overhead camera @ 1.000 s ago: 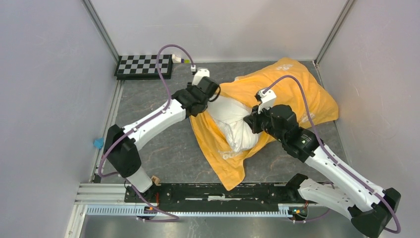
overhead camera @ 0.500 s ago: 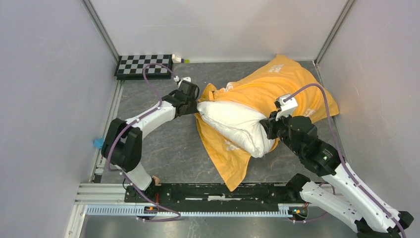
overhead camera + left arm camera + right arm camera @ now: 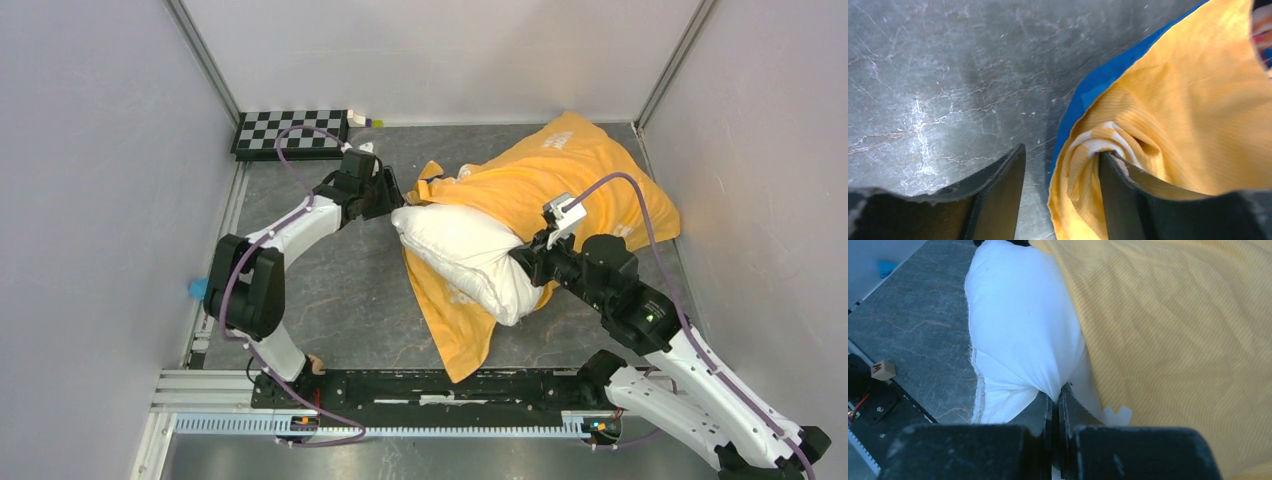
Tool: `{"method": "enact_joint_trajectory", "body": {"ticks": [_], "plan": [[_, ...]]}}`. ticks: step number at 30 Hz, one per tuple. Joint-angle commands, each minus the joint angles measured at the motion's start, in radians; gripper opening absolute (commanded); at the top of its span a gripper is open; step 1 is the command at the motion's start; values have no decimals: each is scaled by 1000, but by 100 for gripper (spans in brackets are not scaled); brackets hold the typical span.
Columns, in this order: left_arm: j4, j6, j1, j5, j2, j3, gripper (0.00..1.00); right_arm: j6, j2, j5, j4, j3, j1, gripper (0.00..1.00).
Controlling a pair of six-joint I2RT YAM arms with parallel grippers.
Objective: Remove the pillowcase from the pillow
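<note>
The right gripper (image 3: 1055,395), pinching a fold of the pillow (image 3: 1018,325) just ahead of its tips, should draw steadily rearward, while the left gripper (image 3: 1060,152), fingers spread with the pillowcase (image 3: 1188,100) hem loose between them, must first clamp that hem as anchor.

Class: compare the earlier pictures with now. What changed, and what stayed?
The left tool came down and stands open at the pillowcase rim. More of the pillow lies bared. The right tool stays shut on the pillow; the checkerboard stayed put.
</note>
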Motion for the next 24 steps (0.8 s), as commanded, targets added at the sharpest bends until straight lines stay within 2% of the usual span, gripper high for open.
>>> {"method": "enact_joint_trajectory", "body": {"ticks": [1,8,11,14,16,21,24], "plan": [[11,35,10,20,-140,52,66,-10,4,-201,192,11,2,0],[-10,22,10,-34,-461,-120,82,5,13,-275,306,-60,2,1],[-87,-42,9,41,-561,-156,84,12,49,-313,334,-71,2,1],[-127,-158,-4,179,-668,-201,99,29,93,-354,372,-83,3,1],[-94,-226,-44,206,-755,-259,100,54,115,-379,432,-100,2,1],[-84,-348,-149,139,-930,-366,100,153,186,-428,620,-156,16,0],[-84,-404,-169,144,-967,-410,100,136,269,-392,641,-113,94,0]]}}
